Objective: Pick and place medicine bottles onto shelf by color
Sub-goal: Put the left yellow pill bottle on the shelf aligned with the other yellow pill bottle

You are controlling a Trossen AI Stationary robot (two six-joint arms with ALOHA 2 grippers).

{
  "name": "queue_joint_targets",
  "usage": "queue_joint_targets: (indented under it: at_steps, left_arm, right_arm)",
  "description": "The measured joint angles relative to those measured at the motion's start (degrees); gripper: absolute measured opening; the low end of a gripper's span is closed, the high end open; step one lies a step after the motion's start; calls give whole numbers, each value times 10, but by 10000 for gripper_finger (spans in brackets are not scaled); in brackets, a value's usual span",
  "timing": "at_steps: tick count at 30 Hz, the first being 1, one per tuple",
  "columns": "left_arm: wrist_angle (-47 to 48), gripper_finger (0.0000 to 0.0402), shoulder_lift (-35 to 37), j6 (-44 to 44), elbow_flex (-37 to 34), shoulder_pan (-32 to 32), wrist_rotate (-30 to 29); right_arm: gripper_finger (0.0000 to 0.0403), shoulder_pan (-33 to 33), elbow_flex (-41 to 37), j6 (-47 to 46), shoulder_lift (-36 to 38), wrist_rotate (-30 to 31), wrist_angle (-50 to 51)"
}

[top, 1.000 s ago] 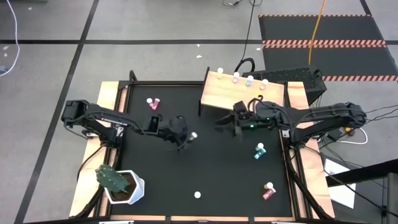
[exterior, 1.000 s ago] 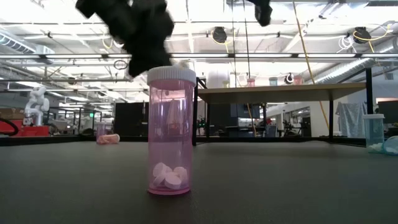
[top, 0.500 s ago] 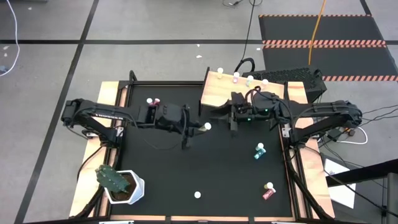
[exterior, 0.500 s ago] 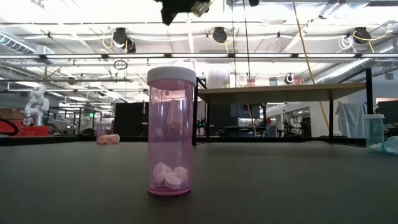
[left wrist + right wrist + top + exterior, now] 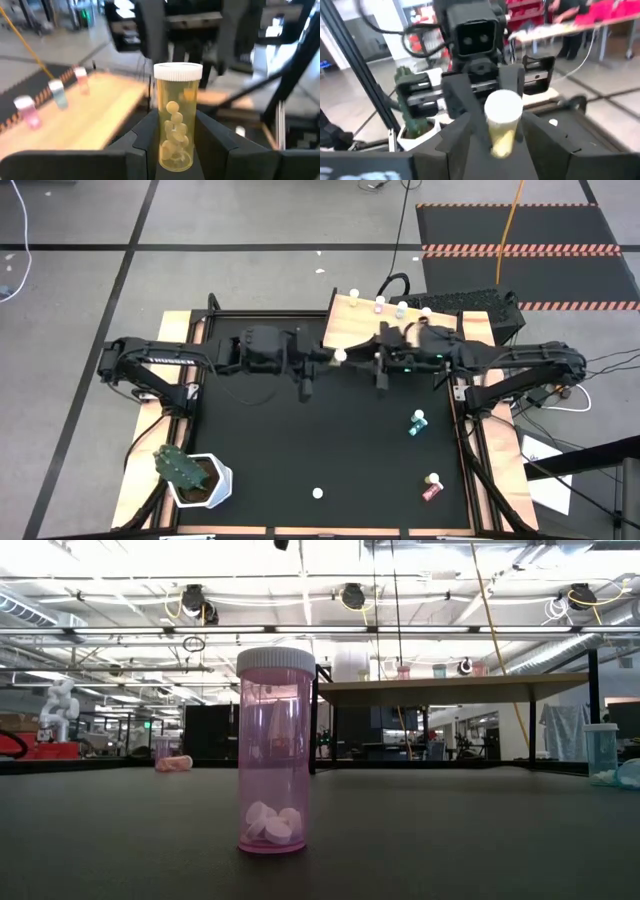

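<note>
High view: the left pincer (image 5: 325, 358) pinches a yellow bottle (image 5: 340, 355) at the shelf's (image 5: 420, 338) left edge, meeting the spread right pincer (image 5: 372, 360); a handover seems next.

Bare tabletop (image 5: 330, 440) between scattered bottles (image 5: 417, 423)

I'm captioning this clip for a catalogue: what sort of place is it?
Probably a robotics lab or workshop hall: grey concrete floor with taped lines, red-and-white striped hazard mat, exposed ceiling beams and lamps, and a black wood-framed work table.
</note>
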State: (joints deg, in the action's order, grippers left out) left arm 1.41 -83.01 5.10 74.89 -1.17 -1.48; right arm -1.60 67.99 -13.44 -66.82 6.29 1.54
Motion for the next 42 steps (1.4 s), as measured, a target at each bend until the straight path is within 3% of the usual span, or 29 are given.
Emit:
queue_joint_targets:
  at_steps: [6,10,14,18,22,34,42]
  left_arm:
    - [-26,106,7,2,0,-7,16]
    - [-83,106,6,21,0,-7,17]
    - [-169,106,7,26,0,-7,17]
    - [-204,106,6,29,0,-7,17]
    - [-233,106,-2,55,1,-6,17]
    - [-281,106,-55,98,0,6,17]
    - [-266,106,-64,64,0,6,14]
  right_arm:
    - [213,-30,-16,45,77,116,0]
    - [231,-34,-52,34,102,143,-17]
    - [239,-34,-106,-6,96,116,-103]
    - [240,-34,-145,-18,77,98,-227]
    - [240,-34,-149,-5,53,84,-277]
    - [238,-34,-149,23,40,54,-257]
    - [199,-23,-149,-3,40,21,-248]
